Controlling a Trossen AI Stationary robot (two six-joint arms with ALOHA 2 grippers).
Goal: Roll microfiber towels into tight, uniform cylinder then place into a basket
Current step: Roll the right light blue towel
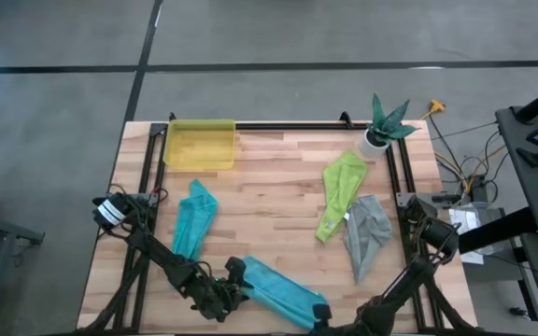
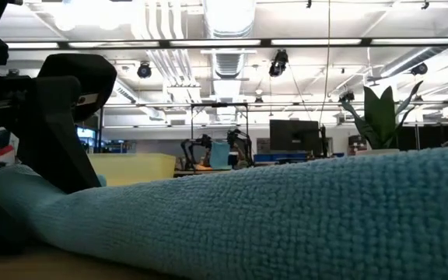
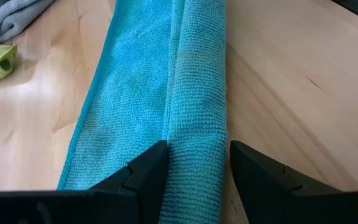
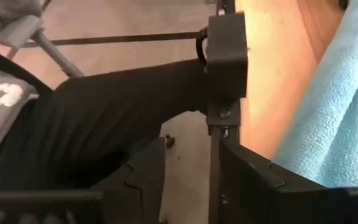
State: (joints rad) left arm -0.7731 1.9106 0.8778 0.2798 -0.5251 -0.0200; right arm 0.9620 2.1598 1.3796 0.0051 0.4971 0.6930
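A light blue towel point(image 1: 278, 289) lies near the table's front edge, partly rolled along one long side, with its flat part spread on the wood. My left gripper point(image 3: 194, 171) is shut on the left end of that roll point(image 3: 197, 93). My right gripper point(image 4: 191, 168) stands open at the towel's right end point(image 4: 340, 106), over the table's front edge, with nothing between its fingers. A teal towel point(image 1: 194, 219) lies crumpled at the left. A lime green towel point(image 1: 342, 191) and a grey towel point(image 1: 367, 233) lie at the right. The yellow basket point(image 1: 199, 145) stands at the far left. My left gripper pinches the rolled part of the light blue towel at its left end point(image 3: 194, 155) between its two fingers. The fingers slant down from the table's near left and lie along the roll. The roll rests on the table and runs away from the gripper.
A white pot with a plant point(image 1: 381, 131) stands at the far right corner. Black frame rails point(image 1: 288, 124) run along the table's far edge and sides. Bare wood point(image 1: 269, 196) lies in the middle between the towels.
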